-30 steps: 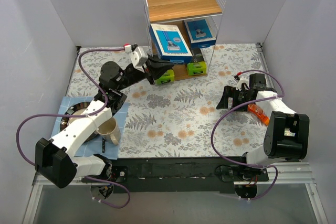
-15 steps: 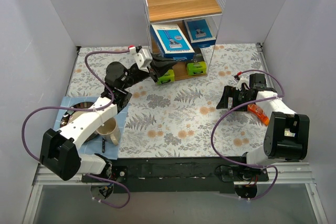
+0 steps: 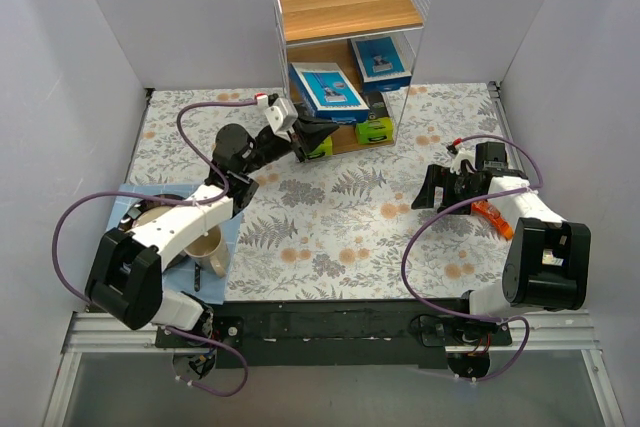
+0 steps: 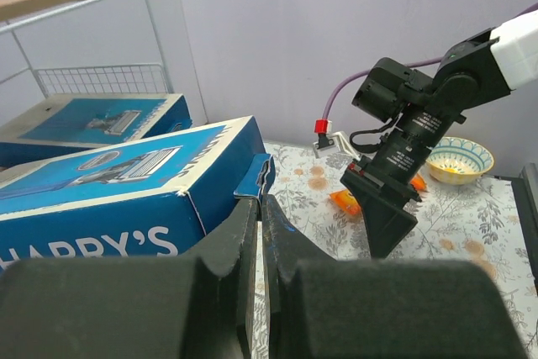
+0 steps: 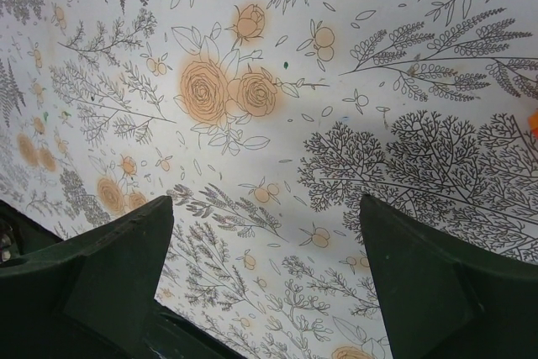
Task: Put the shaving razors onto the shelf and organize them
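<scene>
The shelf (image 3: 345, 7) stands at the back centre, a white wire rack with wooden boards. One blue razor pack (image 3: 380, 57) lies on its middle tier at the right, and also shows in the left wrist view (image 4: 92, 122). My left gripper (image 3: 312, 132) is shut on the edge flap of the second blue razor pack (image 3: 328, 90), which reaches into the middle tier left of the first. In the left wrist view the jaws (image 4: 259, 203) pinch the flap of this pack (image 4: 126, 182). My right gripper (image 3: 432, 190) is open and empty over the floral cloth (image 5: 265, 208).
Two green items (image 3: 375, 130) sit on the shelf's bottom board. An orange snack packet (image 3: 490, 212) lies by the right arm. A mug (image 3: 205, 247) and a dish (image 3: 150, 217) rest on a blue mat at the left. A patterned bowl (image 4: 458, 159) sits far right.
My left gripper has moved right and toward the shelf, lowering the razor pack in the middle tier. The right arm has not moved.
</scene>
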Available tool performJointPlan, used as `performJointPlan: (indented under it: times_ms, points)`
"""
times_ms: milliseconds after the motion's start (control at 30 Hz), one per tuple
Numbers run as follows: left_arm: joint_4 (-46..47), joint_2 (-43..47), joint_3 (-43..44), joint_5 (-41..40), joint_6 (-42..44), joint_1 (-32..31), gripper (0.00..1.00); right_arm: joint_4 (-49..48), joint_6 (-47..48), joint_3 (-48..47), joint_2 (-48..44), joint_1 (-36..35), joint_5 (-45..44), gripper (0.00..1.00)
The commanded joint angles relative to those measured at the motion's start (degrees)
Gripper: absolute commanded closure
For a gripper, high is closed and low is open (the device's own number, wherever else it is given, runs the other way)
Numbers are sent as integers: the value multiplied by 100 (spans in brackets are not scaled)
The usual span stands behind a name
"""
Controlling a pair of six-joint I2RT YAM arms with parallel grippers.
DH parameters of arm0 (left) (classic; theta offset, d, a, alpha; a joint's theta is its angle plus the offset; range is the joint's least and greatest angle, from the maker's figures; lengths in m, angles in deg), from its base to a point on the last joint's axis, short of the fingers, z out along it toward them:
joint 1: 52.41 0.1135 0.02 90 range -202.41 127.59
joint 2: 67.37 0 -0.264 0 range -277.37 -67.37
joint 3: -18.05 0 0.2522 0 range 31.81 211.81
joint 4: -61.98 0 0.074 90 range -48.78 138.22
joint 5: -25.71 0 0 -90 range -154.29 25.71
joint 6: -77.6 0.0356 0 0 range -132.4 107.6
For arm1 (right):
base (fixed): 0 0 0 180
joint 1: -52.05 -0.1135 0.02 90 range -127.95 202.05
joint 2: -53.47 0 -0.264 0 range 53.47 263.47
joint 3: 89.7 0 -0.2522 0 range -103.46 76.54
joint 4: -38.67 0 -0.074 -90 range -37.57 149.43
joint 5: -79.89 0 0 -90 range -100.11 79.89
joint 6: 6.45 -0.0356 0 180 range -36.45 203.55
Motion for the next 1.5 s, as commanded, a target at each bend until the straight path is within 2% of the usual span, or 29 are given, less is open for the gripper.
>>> performJointPlan:
  times_ms: [0,200,400,600,833,1100,1467]
  points:
    - [634,-135,67,-218,-63,0,100,-26,-30,-27,-43,43,122,1]
    - [837,-785,357,28,-537,395,100,-114,-127,78,19,43,192,1]
    - [653,-1252,753,125,-950,712,100,-246,-347,219,106,43,324,1]
    - [99,-1366,955,-358,-1275,817,100,-325,-575,-9,440,61,473,1]
    - [-165,-1498,999,-824,-2399,826,100,-220,-654,-721,1169,61,588,1]
    - [-824,-1191,929,-1465,-2533,765,100,-307,-795,-1108,1618,61,755,2]
    - [-1861,-927,1025,-2485,-2858,765,100,-281,-760,-1257,1750,8,728,1]
